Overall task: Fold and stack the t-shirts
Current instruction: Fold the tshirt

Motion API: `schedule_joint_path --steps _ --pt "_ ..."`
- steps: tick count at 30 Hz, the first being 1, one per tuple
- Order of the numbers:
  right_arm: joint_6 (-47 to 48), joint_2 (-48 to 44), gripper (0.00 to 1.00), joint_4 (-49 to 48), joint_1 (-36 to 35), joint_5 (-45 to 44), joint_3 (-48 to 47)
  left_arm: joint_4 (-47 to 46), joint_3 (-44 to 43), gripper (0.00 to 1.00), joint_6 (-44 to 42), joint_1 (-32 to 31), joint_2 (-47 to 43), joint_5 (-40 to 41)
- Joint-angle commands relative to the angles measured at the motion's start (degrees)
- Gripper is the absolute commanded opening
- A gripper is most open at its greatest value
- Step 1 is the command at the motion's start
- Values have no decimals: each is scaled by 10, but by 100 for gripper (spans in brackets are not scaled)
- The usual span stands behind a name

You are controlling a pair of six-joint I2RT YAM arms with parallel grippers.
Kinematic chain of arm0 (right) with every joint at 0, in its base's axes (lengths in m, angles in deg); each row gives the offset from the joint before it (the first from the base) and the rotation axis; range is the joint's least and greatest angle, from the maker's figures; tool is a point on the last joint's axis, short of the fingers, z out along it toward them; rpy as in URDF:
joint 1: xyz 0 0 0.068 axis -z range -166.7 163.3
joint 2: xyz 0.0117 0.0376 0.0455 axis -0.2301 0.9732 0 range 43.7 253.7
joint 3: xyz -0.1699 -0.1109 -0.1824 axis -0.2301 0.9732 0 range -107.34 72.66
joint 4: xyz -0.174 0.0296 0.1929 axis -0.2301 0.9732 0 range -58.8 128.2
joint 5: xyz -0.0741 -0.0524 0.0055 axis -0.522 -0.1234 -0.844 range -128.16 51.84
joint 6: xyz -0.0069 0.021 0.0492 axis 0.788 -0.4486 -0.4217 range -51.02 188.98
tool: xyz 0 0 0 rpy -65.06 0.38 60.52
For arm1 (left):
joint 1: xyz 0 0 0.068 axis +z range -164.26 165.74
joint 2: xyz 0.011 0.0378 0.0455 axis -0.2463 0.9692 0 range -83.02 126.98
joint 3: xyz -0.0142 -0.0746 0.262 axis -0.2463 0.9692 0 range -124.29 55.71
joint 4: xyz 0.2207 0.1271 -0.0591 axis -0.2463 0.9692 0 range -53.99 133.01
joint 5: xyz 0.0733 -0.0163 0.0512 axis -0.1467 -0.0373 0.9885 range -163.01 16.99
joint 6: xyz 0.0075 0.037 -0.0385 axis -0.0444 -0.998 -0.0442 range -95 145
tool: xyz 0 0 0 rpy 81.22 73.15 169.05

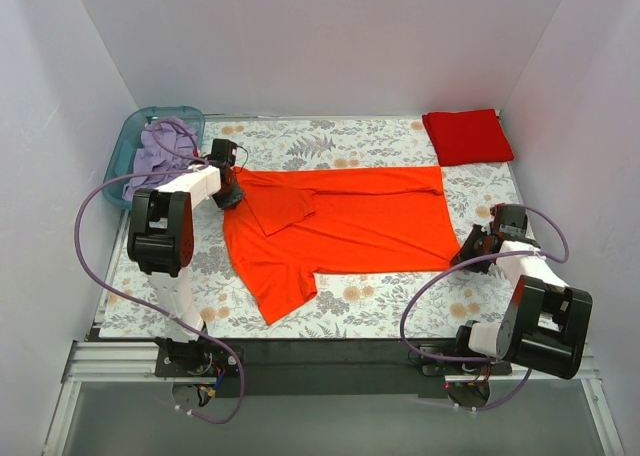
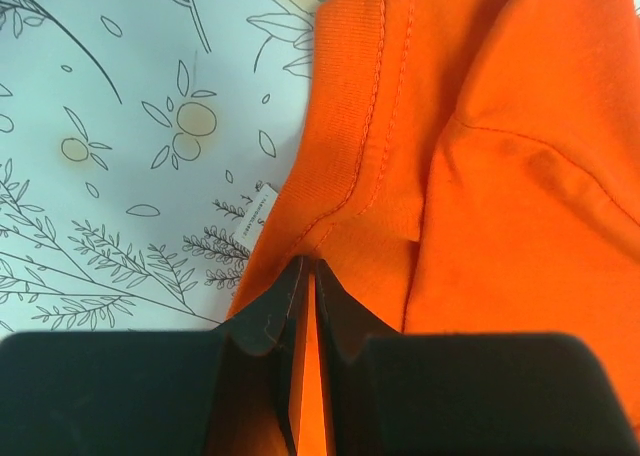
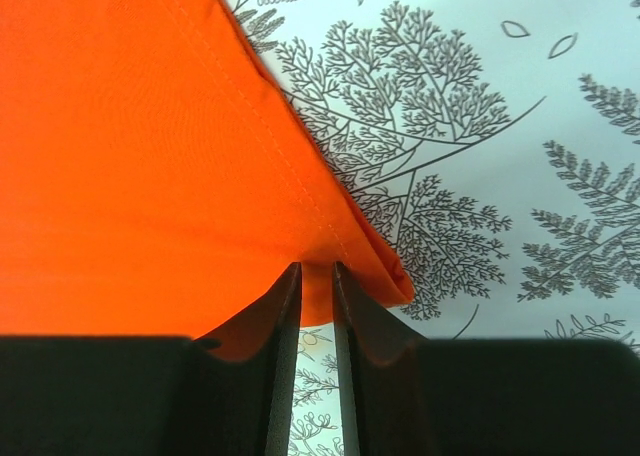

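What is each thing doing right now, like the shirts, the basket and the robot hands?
orange t-shirt: spread flat, one sleeve folded in.
red t-shirt: folded, at the far right corner.
basket: holds purple cloth.
left gripper: shut on the orange t-shirt's collar.
right gripper: nearly closed at the hem corner; grip unclear.
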Motion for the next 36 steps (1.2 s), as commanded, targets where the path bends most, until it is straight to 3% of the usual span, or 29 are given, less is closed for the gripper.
schedule_joint_path --steps 1,5,10,14,20,26,36 --pt "13 12 26 30 21 -88 15 -6 13 6 -15 12 9 45" --pt "18 11 28 31 23 -71 10 -10 10 12 -17 12 5 27" --pt "21 -14 31 40 19 -20 -12 -11 19 35 -17 8 -19 -23" --pt "18 -39 33 54 -7 5 -38 4 29 52 -9 -9 -96 -43" --pt "27 -68 33 73 -82 -25 -49 64 93 53 10 -32 -236 -37" --pt "35 -76 34 72 -98 -33 -29 101 178 51 17 -47 -304 -73" --pt "29 -65 34 65 -224 -14 -61 134 248 41 61 -123 -302 -78"
